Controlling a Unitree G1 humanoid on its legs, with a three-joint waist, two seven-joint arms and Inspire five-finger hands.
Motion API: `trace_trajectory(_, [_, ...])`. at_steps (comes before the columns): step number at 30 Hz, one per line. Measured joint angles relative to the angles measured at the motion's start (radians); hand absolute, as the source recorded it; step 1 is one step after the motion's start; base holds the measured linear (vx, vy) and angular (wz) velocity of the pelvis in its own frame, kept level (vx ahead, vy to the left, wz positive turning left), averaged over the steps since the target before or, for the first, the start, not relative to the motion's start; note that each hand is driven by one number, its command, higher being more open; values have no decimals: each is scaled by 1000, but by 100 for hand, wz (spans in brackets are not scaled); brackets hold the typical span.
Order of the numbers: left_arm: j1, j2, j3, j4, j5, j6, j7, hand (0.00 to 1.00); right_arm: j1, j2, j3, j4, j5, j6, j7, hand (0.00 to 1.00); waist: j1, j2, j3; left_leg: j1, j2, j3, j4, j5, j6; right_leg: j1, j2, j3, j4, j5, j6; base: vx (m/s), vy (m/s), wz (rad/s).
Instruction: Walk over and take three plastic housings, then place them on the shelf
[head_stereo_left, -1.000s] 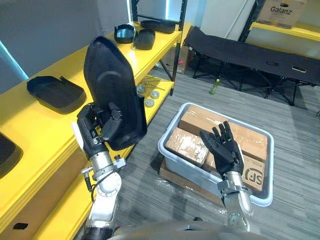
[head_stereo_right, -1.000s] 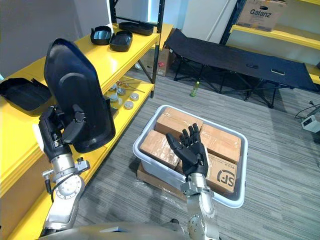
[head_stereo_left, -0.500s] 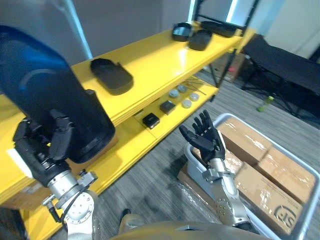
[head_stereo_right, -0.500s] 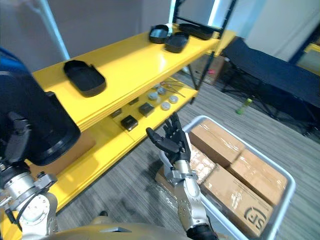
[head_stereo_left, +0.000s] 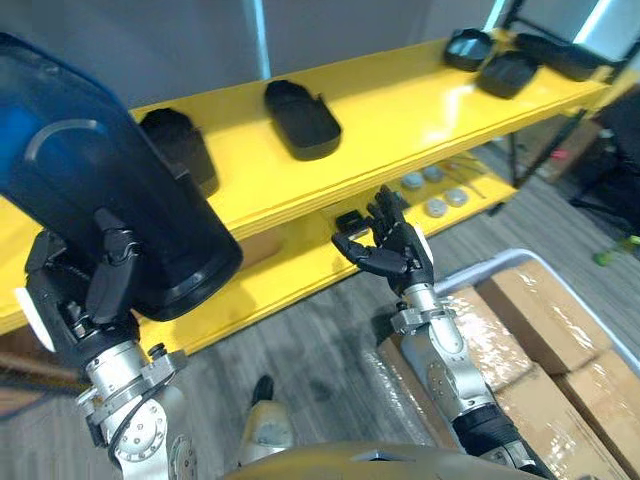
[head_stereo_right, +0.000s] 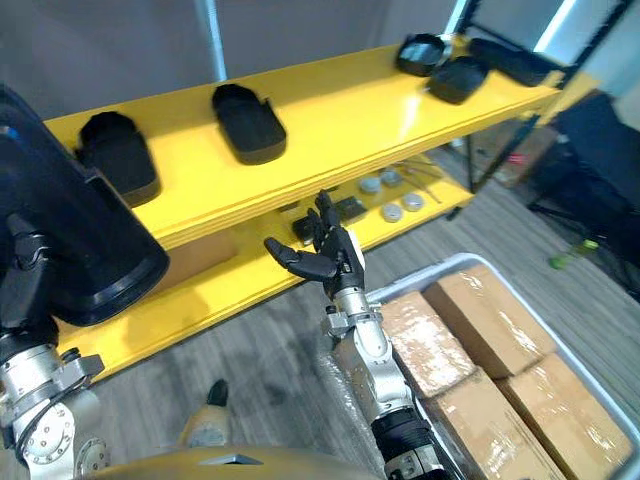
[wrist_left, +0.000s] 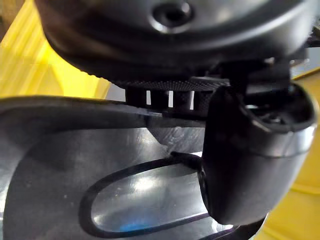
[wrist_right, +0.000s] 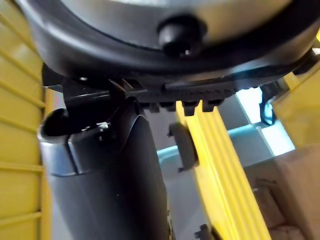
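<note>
**Status: one plastic housing in the left hand, right hand empty**

1. Left hand (head_stereo_left: 85, 295): clenched around the lower edge of a large black plastic housing (head_stereo_left: 100, 190). The housing stands upright above the hand, in front of the left end of the yellow shelf (head_stereo_left: 400, 110). The left wrist view shows the thumb (wrist_left: 250, 150) pressed against the housing's glossy surface.
2. Right hand (head_stereo_left: 392, 250): released, fingers spread, grasping nothing. It is raised in front of the front edge of the lower board (head_stereo_left: 290, 270).
3. Upper board: two black housings (head_stereo_left: 300, 118) lie toward its left end, near each other. Further black housings (head_stereo_left: 510, 70) lie at its far right end.
4. Lower board: small black blocks (head_stereo_left: 350, 220) and round discs (head_stereo_left: 435, 207) lie along it.
5. Floor: a grey bin (head_stereo_left: 490, 262) of cardboard boxes (head_stereo_left: 535, 315) stands near the shelf.
</note>
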Motion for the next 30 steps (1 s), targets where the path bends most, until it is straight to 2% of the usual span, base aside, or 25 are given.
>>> trace_trajectory(1, [-9, 19, -14, 14, -10, -2, -28, 0, 29, 0, -12, -26, -28, -1, -15, 100, -10, -1, 0, -7, -21, -19, -2, 11, 10, -19, 0, 76, 59, -63, -15, -113, -28, 131])
trace_trajectory(2, [-27, 49, -36, 43, -28, -16, -73, 0, 68, -2, -25, -64, -26, -3, -35, 100, -18, -5, 0, -9, -47, -42, -13, 25, 12, -49, 0, 165, 125, -129, -49, -105, -59, 136])
trace_trajectory(3, [-34, 75, -49, 57, -35, -29, -98, 0, 88, 3, -33, -93, -22, -6, -42, 100, -26, -15, -2, -9, -69, -66, -39, 45, 14, -66, -5, 246, 165, -162, -69, -75, -63, 105])
trace_trajectory(4, [-40, 85, -56, 63, -42, -37, -110, 0, 98, 4, -40, -108, -23, -12, -40, 100, -32, -18, -1, -10, -76, -71, -57, 60, 15, -71, -8, 263, 177, -169, -65, -13, -61, 86])
trace_trajectory(6, [-57, 105, -70, 69, -98, -45, -206, 0, 128, 5, -83, -136, -34, -31, -22, 100, -48, -26, 3, -15, -86, -49, -95, 105, 26, -69, -10, 261, 185, -172, -56, -13, -34, 62])
trace_trajectory(8, [-60, 112, -72, 69, -137, -46, -262, 0, 132, 0, -114, -136, -71, -35, 8, 100, -47, -31, 2, -14, -85, -30, -95, 109, 28, -71, -10, 266, 178, -171, -52, -49, -14, 1])
trace_trajectory(11, [-67, 114, -90, 66, -160, -46, -280, 0, 133, -24, -144, -147, -104, -46, 48, 100, -56, -28, 4, -13, -78, -8, -94, 113, 33, -75, -7, 284, 156, -158, -25, -88, 3, -22])
trace_trajectory(15, [-72, 113, -134, 66, -164, -45, -295, 0, 143, -37, -165, -199, -86, -64, 57, 100, -66, -18, 12, -57, -69, 14, -59, 97, 49, -124, -7, 304, 187, -167, -19, -129, 27, -8])
trace_trajectory(17, [-72, 112, -140, 65, -163, -45, -291, 0, 142, -38, -157, -209, -86, -86, 52, 100, -65, -17, 26, -62, -69, 35, -39, 84, 46, -124, -15, 305, 193, -167, -20, -78, 48, 2])
trace_trajectory(19, [-73, 111, -138, 60, -157, -45, -273, 0, 135, -19, -140, -219, -82, -100, 40, 100, -55, -25, 56, -78, -71, 74, 53, 39, 51, -104, -35, 306, 199, -171, -22, -23, 61, -8])
trace_trajectory(23, [-80, 111, -98, 12, -112, -46, -238, 0, 88, 13, -93, -220, 41, -104, 58, 100, -39, -37, 81, -171, -83, 86, 362, -142, 74, -66, -68, 315, 227, -196, 3, 38, 132, -8])
trace_trajectory(24, [-87, 112, -78, 2, -86, -46, -230, 0, 74, 24, -93, -219, 62, -104, 60, 100, -26, -40, 83, -177, -96, 98, 425, -193, 86, -46, -88, 319, 234, -208, -4, 85, 196, -9])
trace_trajectory(25, [-87, 112, -66, -6, -77, -46, -227, 0, 65, 29, -94, -219, 62, -104, 59, 100, -23, -42, 83, -178, -106, 102, 452, -219, 90, -33, -98, 319, 232, -211, -12, 121, 226, 3])
trace_trajectory(26, [-93, 113, -40, -19, -64, -46, -228, 0, 50, 32, -94, -219, 62, -112, 58, 100, -24, -46, 79, -181, -129, 107, 478, -252, 99, -14, -115, 321, 241, -199, -42, 160, 236, 23])
trace_trajectory(27, [-113, 112, -19, -19, -61, -46, -233, 0, 39, 26, -95, -218, 63, -123, 58, 100, -24, -30, 76, -182, -136, 97, 483, -264, 109, -45, -125, 327, 302, -134, -77, 186, 309, 29])
trace_trajectory(28, [-119, 113, -6, -20, -62, -46, -237, 0, 35, 26, -94, -218, 63, -124, 60, 100, -24, -24, 72, -179, -138, 93, 471, -263, 115, -72, -130, 335, 343, -95, -94, 186, 329, 27])
trace_trajectory(29, [-134, 120, 28, -23, -64, -47, -249, 0, 25, 30, -94, -218, 60, -124, 59, 100, -25, -21, 69, -157, -140, 90, 430, -257, 127, -115, -139, 352, 409, -9, -132, 152, 288, 13])
trace_trajectory(30, [-142, 129, 43, -23, -65, -48, -253, 0, 17, 32, -94, -218, 58, -124, 59, 100, -22, -24, 68, -141, -143, 90, 403, -253, 133, -136, -143, 365, 440, 41, -144, 238, 260, 19])
